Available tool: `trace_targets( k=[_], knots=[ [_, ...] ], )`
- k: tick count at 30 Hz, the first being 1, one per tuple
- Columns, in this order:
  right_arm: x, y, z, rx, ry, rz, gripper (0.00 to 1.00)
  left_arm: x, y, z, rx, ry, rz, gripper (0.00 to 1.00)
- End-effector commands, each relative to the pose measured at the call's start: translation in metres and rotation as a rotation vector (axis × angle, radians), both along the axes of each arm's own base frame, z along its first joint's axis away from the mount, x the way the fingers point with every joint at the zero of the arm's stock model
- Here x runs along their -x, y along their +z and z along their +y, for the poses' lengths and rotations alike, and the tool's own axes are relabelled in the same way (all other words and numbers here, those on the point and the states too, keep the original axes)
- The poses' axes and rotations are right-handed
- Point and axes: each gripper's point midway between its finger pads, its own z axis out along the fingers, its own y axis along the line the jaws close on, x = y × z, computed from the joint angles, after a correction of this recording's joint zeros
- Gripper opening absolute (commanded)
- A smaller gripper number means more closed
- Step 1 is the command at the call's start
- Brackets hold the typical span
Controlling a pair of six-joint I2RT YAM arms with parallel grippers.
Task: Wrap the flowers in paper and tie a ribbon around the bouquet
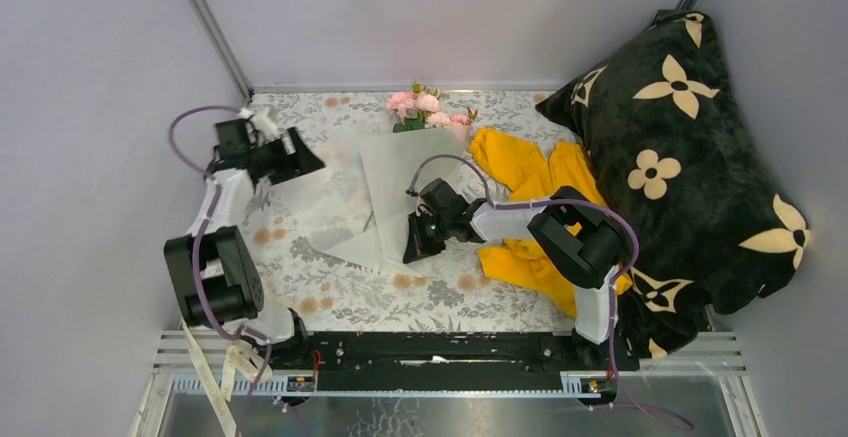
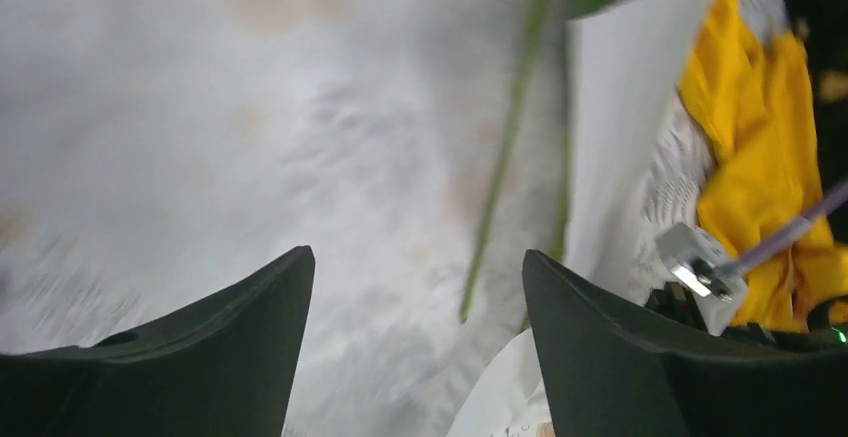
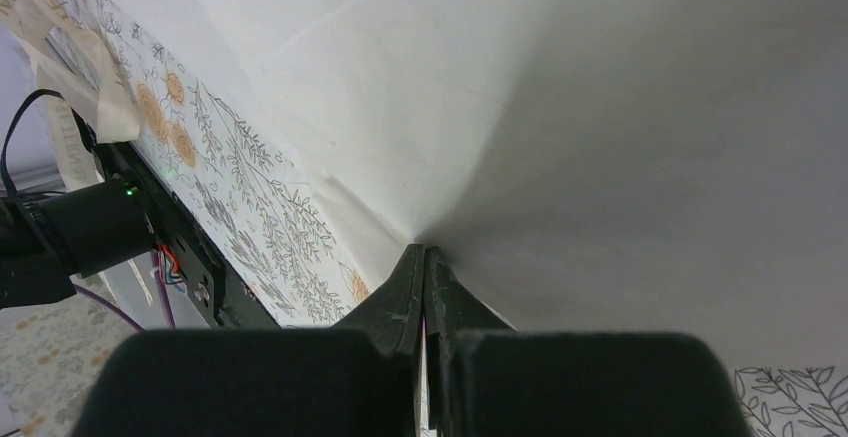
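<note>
- Long narrow cream ribbon [image 1: 208, 372]: hangs off the near left table edge, well apart from the wrap. Looks parked there until tying; the tie is not started.
- Left gripper [image 2: 415, 257]: jaws spread wide with nothing between them. It hovers over the left part of the sheet, tilted down at it. Likely set to take the left side and fold it across.
- Thin translucent white paper sheet [image 1: 335, 207]: spread on the floral-print tablecloth [image 1: 330, 292], whose print shows through it. The right flap is folded up and over toward the middle; the left side lies flat. The wrap is about half done.
- Pale pink flowers [image 1: 425, 107]: blooms stick out past the far edge of the sheet. Green stems [image 2: 500, 157] run down the middle of the sheet, just beside the folded flap, placed so that both sides can close over them.
- Right gripper [image 3: 422, 252]: jaws pressed together, pinching the paper at the near end of the flap. Creases fan out from the pinch. It probably holds there so the springy sheet can't flop back open.
- Yellow garment [image 1: 530, 172]: crumpled just right of the sheet and under the right arm; not part of the job. Snag risk if the flap drags.
- Black pillow with cream flower shapes [image 1: 690, 157]: far right against the wall, clutter only.
</note>
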Motion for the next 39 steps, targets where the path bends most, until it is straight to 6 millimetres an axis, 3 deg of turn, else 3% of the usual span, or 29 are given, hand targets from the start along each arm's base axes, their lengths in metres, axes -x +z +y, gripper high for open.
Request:
trace_targets(
  k=[1, 4, 11, 14, 17, 22, 29, 34, 39],
  knots=[
    [0.011, -0.017, -0.018, 0.087, -0.019, -0.001, 0.00, 0.056, -0.048, 0.046, 0.022, 0.234, 0.236, 0.87],
    [0.013, -0.017, -0.017, 0.079, -0.016, -0.003, 0.00, 0.076, -0.073, 0.057, 0.048, 0.308, 0.331, 0.92],
    [0.014, -0.007, -0.016, 0.069, 0.036, -0.025, 0.00, 0.100, -0.111, 0.047, 0.125, 0.353, 0.468, 0.93],
    [0.014, -0.004, -0.014, 0.062, 0.048, -0.028, 0.00, 0.104, -0.100, 0.045, 0.128, 0.395, 0.443, 0.90],
    [0.011, -0.003, -0.012, 0.064, 0.041, -0.033, 0.00, 0.118, -0.085, 0.018, 0.235, 0.376, 0.517, 0.87],
    [0.013, -0.010, -0.011, 0.069, 0.033, 0.000, 0.00, 0.157, -0.098, -0.007, 0.245, 0.401, 0.651, 0.88],
    [0.005, -0.013, 0.001, 0.065, 0.015, 0.014, 0.00, 0.163, -0.129, -0.014, 0.162, 0.419, 0.708, 0.93],
    [0.002, -0.012, 0.001, 0.082, -0.015, 0.012, 0.00, 0.163, -0.133, -0.027, 0.143, 0.376, 0.682, 0.93],
    [0.003, -0.011, -0.003, 0.103, -0.044, 0.015, 0.00, 0.148, -0.144, -0.020, 0.108, 0.399, 0.665, 0.82]
  ],
)
